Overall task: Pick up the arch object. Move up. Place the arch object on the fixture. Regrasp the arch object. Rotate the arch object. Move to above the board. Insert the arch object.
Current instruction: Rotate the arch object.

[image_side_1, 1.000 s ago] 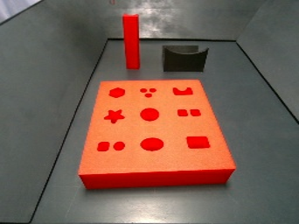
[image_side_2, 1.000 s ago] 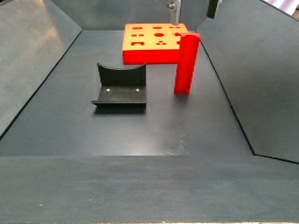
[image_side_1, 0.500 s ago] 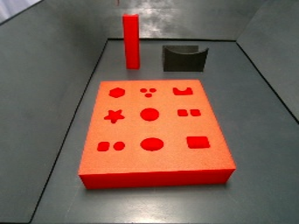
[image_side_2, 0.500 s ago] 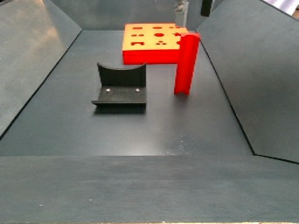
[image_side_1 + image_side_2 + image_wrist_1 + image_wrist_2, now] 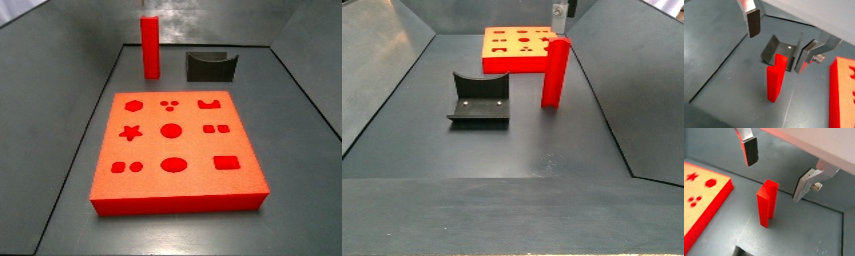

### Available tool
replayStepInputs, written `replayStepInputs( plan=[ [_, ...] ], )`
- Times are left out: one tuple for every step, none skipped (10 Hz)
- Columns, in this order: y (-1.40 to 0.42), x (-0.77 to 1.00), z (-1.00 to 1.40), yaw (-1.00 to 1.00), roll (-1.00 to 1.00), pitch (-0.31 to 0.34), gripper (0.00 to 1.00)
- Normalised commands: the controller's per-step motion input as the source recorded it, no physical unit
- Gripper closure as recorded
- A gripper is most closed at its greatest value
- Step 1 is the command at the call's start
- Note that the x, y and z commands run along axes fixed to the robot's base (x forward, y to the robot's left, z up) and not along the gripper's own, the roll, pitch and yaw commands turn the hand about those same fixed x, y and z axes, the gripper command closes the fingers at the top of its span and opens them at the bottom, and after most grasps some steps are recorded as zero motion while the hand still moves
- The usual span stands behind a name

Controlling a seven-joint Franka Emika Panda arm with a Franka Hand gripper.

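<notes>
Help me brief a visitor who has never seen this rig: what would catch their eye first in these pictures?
The large red-orange board with its rows of shaped holes, lying flat mid-floor. Next, the arch object, a slim bright-red bar standing upright beyond the board, with the dark fixture beside it, apart. In both wrist views the gripper hangs above the bar, fingers open and holding nothing.

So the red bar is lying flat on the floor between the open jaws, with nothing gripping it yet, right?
Not quite: the red bar stands upright on its end, as both wrist views and both side views show. The rest holds: the gripper hangs above it with its jaws open, one on each side, and nothing grips it yet.
</notes>
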Motion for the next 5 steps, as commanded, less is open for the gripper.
replayStepInputs(
  plan=[
    [0.01,0.02,-0.01,1.00,0.00,0.010,0.00],
    [0.01,0.02,-0.01,1.00,0.00,0.011,0.00],
    [0.01,0.02,-0.01,1.00,0.00,0.011,0.00],
    [0.01,0.02,-0.01,1.00,0.00,0.011,0.00],
    [0.01,0.02,-0.01,1.00,0.00,0.012,0.00]
  ],
)
